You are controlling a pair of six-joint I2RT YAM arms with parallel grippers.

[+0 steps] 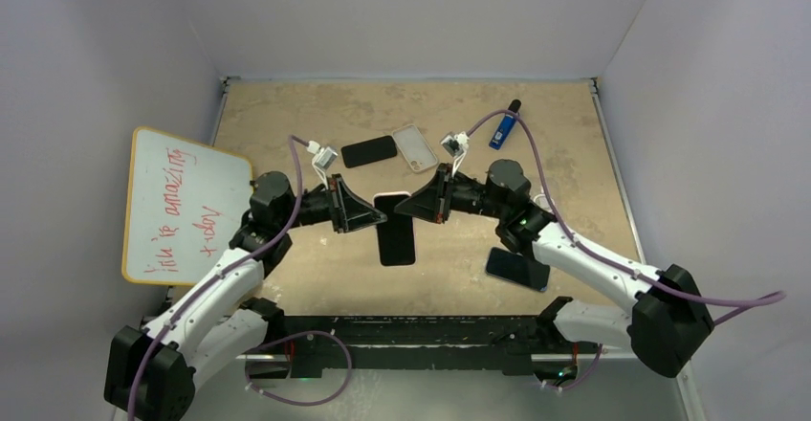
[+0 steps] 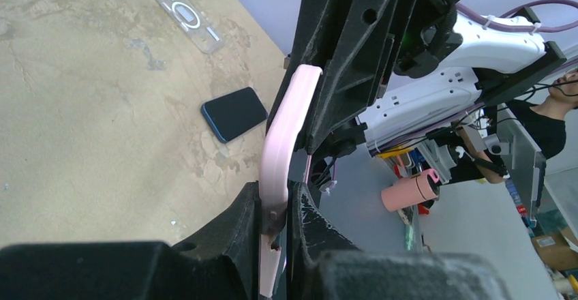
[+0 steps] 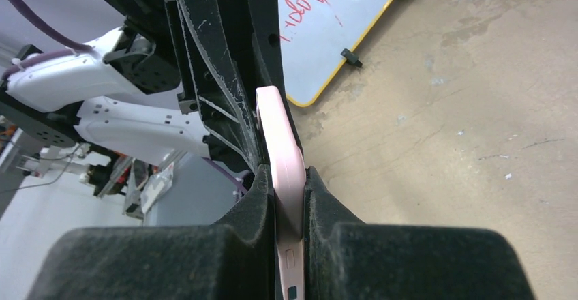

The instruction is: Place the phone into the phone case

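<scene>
Both tools meet nose-to-nose above the table w/ one object btwn them: a slim black glass-faced phone (image 1: 396,239) lying in a pale pink soft-rimmed phone case (image 3: 279,129), held clear of the surface. Its long axis runs crosswise to both sets of fingers. The clamped end is the far one, and the rest hangs out twd the arm bases. Neither arm is nearer: each comes in from its own side, tips close together.

L gripper (image 2: 275,208): pads pressed together on the pink case, seen edge-on, no gap. R gripper (image 3: 289,191): same, pinching the slab front-to-back.

Can't tell if the phone is seated at every corner. Judgement: what's left is a press-in, so neither grip should slide along the rim.

A clear plastic case (image 1: 415,146) lies on the table beyond the tips, untouched.
</scene>
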